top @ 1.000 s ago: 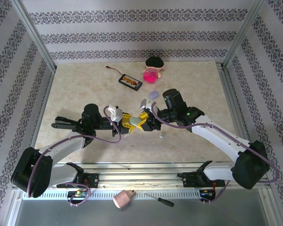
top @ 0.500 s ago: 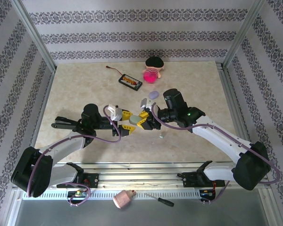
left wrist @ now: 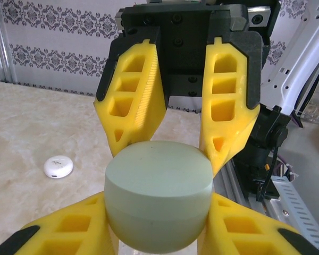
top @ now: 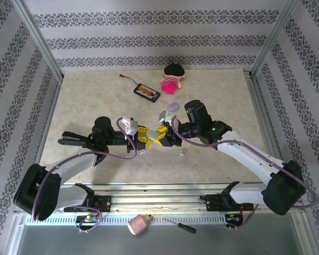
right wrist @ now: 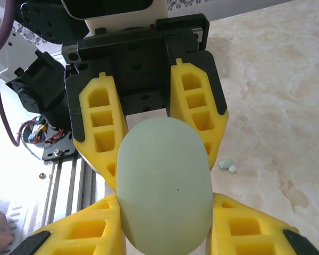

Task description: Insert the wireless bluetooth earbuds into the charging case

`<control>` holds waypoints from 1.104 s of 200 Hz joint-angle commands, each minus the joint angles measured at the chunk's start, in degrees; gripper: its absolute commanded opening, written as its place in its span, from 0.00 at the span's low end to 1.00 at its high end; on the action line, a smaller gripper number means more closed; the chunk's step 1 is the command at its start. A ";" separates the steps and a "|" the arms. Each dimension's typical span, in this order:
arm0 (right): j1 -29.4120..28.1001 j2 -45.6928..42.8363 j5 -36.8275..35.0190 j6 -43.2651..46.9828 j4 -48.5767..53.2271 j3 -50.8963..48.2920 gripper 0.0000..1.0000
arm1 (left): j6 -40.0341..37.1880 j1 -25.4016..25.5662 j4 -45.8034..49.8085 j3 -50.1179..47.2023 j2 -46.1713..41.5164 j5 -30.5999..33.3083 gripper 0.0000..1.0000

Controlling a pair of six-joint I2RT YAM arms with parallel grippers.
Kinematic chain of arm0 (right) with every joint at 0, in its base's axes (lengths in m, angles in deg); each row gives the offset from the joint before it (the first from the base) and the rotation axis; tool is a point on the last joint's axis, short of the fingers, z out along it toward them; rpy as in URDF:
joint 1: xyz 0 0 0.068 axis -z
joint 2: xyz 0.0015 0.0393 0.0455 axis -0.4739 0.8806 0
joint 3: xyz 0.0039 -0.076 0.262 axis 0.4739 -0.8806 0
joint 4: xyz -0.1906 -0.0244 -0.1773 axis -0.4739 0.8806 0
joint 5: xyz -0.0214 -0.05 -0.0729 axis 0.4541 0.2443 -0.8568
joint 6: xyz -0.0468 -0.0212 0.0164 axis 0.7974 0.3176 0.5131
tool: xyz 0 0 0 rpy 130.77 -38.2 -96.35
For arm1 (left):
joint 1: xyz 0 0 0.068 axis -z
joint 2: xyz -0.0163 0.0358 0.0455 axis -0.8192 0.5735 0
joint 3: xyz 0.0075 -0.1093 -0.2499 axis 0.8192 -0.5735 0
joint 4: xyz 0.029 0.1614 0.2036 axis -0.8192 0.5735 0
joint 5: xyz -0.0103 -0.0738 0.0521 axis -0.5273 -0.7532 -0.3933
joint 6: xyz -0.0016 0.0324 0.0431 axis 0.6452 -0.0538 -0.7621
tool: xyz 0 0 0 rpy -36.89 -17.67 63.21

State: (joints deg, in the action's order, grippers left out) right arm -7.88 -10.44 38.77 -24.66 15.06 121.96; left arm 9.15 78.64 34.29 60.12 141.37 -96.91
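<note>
Top view, left gripper [top: 144, 139]: reaches in from the left to the middle of the table [top: 85, 101]. Its yellow fingers are closed on one end of the mint-green charging case [top: 150, 137].
Top view, right gripper [top: 159, 137]: comes in from the right, nose to nose with the left gripper. Its fingers are clamped on the other end of the same case.
Top view, earbud [top: 182, 154]: a tiny pale piece lying on the table just to the near side of the right gripper, apart from the case.
Top view, other items: a lavender case [top: 173, 107] lies just beyond the right wrist. A black tray [top: 147, 92], a pink object [top: 170, 85] and a dark-capped toy [top: 175, 70] sit toward the far wall. A screwdriver [top: 179, 226] lies in front of the base rail.
Left wrist view, left gripper: its fingers [left wrist: 239, 228], low in frame, press both flanks of the case.
Left wrist view, right gripper: faces the camera, with both fingertips meeting the case's far edge.
Left wrist view, case: rounded, with a seam running round its side. Whether the lid is fully seated cannot be told.
Left wrist view, white case [left wrist: 58, 167]: on the table to the left, well apart.
Right wrist view, grip: the right gripper's own fingers [right wrist: 90, 231] pinch the near end of the case, and the left gripper's fingers flank the far end.
Right wrist view, earbud [right wrist: 225, 163]: mint-green, lying on the table to the right of the grippers, outside the case. A small white bit [right wrist: 232, 169] touches it.
</note>
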 commanded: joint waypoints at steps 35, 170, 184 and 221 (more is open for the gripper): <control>-0.12 -0.82 -1.57 -0.88 -2.86 0.40 0.45 | -1.55 0.19 -2.12 0.71 -1.24 -2.94 0.31; 4.23 -2.73 -7.88 -8.28 -8.69 -0.71 0.68 | -4.19 0.22 1.16 1.04 -2.03 -2.94 0.29; 4.65 -2.77 -8.02 -8.65 -9.02 -0.75 0.69 | -4.32 0.19 1.28 1.18 -1.92 -2.85 0.29; 4.72 -4.61 -1.01 -7.21 -8.78 -1.43 0.81 | -5.57 0.14 1.73 0.79 -1.51 -1.40 0.29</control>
State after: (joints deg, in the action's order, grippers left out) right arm -3.31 -12.71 32.76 -32.23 7.71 121.76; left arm 5.81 78.62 35.75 60.12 140.56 -97.85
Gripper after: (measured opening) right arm 0.780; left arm 0.332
